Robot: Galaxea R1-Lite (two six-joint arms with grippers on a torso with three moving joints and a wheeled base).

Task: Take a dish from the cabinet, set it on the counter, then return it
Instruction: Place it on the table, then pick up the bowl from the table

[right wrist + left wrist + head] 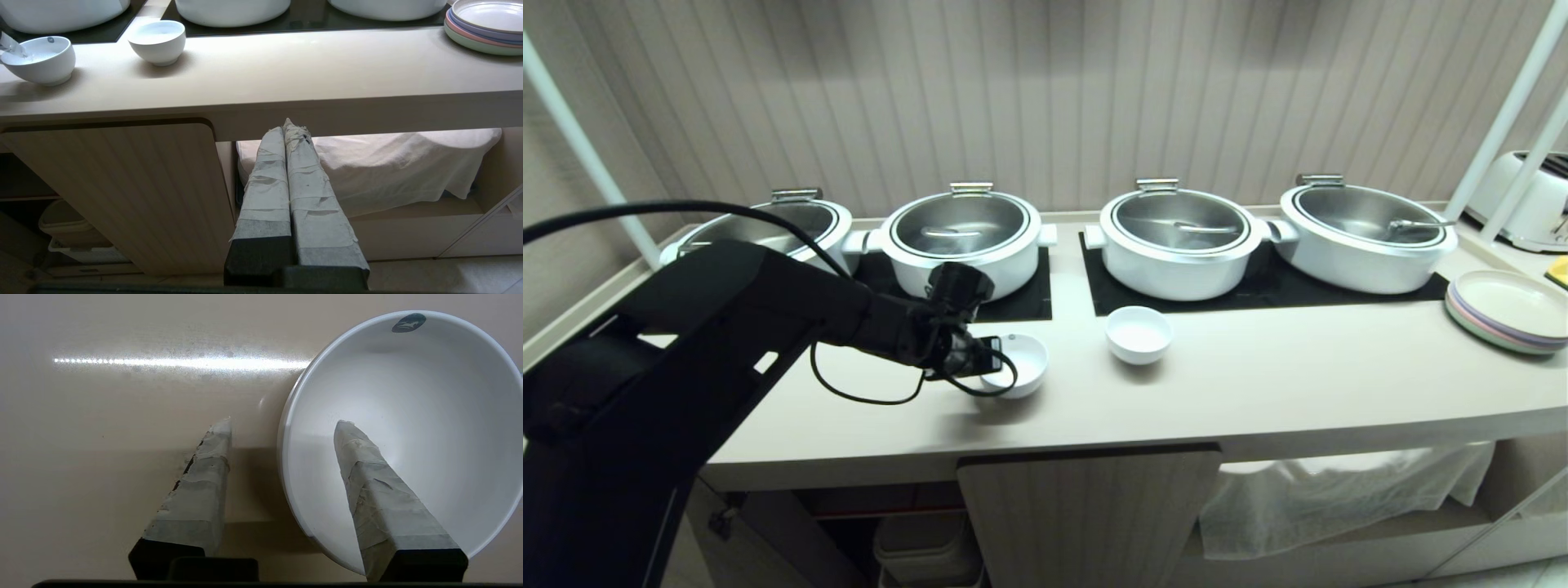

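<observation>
From the head view, the left claw (pixel 990 359) reaches across the worktop (pixel 1258 392) to the dish (pixel 1015 365), which sits upright on the surface in front of the lidded pots (pixel 964 237). A second, plain white bowl (pixel 1138 333) stands apart to its right, and a stack of pastel plates (pixel 1507 310) lies at the far right end. Below, the cabinet (pixel 1086 514) shows one ribbed door.

In the left wrist view, the claw's fingers (pixel 200 490) stand apart, straddling the dish's (pixel 408 428) rim: one inside the bowl, one outside over the worktop (pixel 102 437). Neither seems to press the wall, so the dish likely rests on its own foot, released or about to be re-gripped for the return.

The right wrist view shows the right claw (pixel 291 130) closed, fingers together, parked low before the cabinet (pixel 122 192), holding nothing; a white cloth (pixel 388 167) lies on the open shelf behind it.
</observation>
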